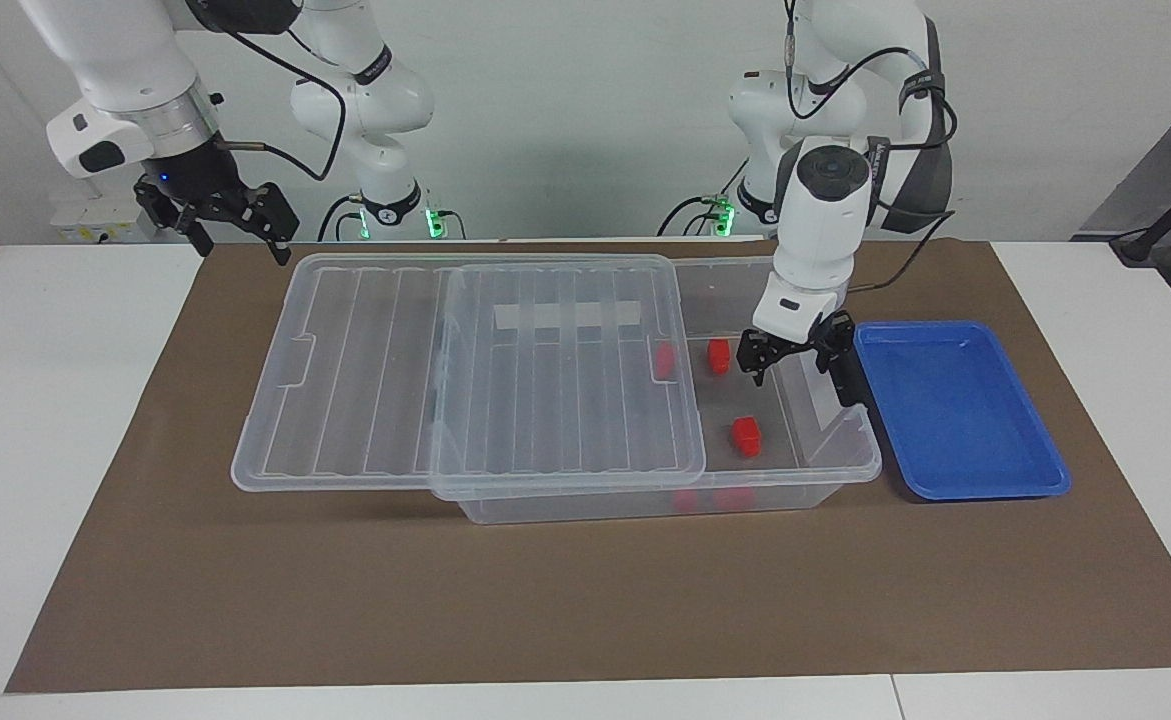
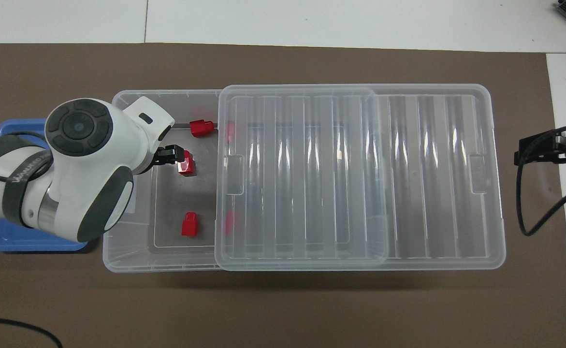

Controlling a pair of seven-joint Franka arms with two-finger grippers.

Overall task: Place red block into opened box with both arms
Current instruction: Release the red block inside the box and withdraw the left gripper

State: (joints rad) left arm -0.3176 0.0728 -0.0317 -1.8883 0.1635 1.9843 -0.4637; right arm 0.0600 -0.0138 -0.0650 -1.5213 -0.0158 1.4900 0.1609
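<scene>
Already the red block (image 1: 745, 436) lay on the floor of the box (image 1: 850, 470), in the uncovered end toward the left arm's side, w/ nothing touching it. The left gripper (image 1: 795, 357) hung over that same open end, above the block and clear of it, jaws apart and empty, so the drop looked done. Other red blocks sat in the box too: one (image 1: 718, 356) nearer the robots, others partly under the lid (image 1: 465, 370).

The lid was slid off toward the right arm's end, resting across the box rim and overhanging it. That left a gap only at the left arm's end, which was prob. why the left arm worked from there. The blue tray (image 1: 955, 480) sat just beside the box on that end, bare inside as far as visible; likely the pickup spot.

The right gripper (image 1: 230, 225) waited up in the air near the lid's overhanging corner, at the right arm's end, jaws apart, holding nothing. My guess: it was parked there to handle the lid, i.e. to slide it shut if needed.
</scene>
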